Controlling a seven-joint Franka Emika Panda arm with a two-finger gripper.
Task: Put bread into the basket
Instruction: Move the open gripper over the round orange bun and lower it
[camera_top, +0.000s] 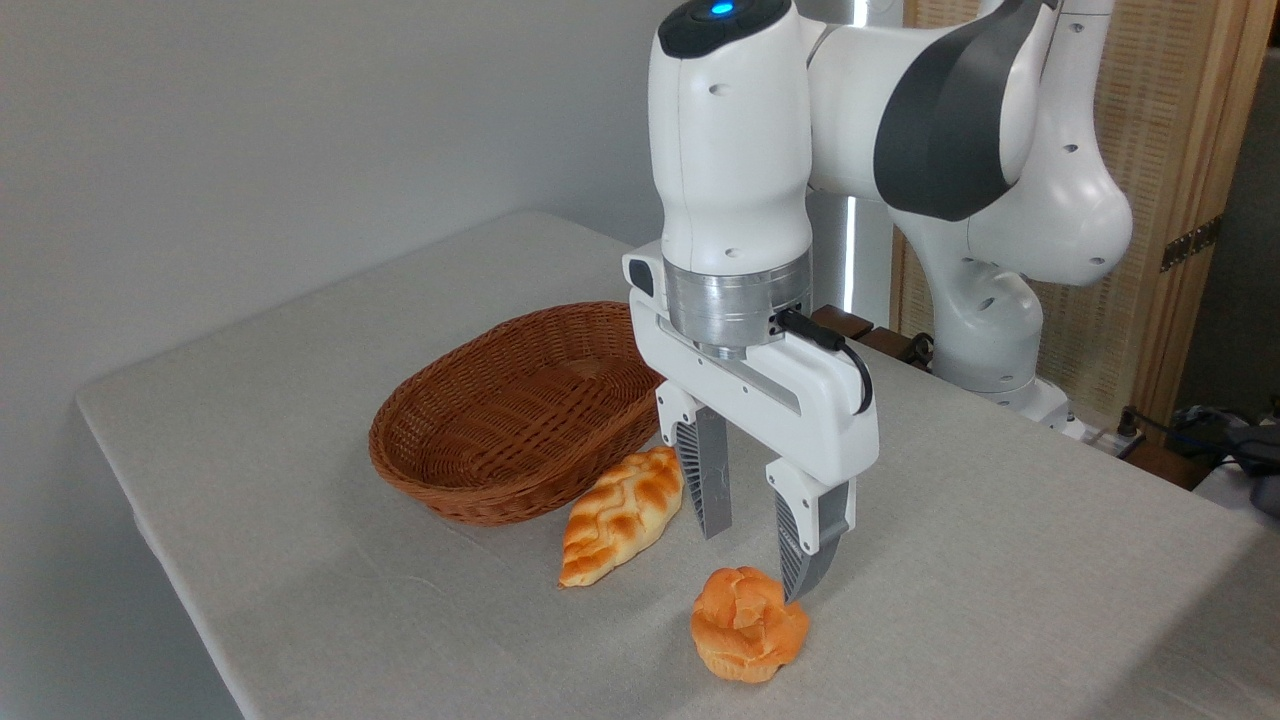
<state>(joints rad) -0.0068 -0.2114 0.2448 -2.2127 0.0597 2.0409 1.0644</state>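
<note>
The bread (748, 623), a small round orange-brown bun with a knotted top, lies on the cloth near the table's front. My gripper (757, 562) hangs open just above and behind it, pointing down. One of its fingers (808, 535) comes down close to the bun's upper right side; the other ends higher, to the left. Nothing is between them. The basket (510, 415), an oval brown wicker one, sits to the left and further back and holds nothing.
A longer golden braided loaf (622, 514) lies against the basket's front right side, just left of my gripper. The grey cloth-covered table (1000, 560) ends at a front left edge. The arm's white base (985, 330) stands at the back right.
</note>
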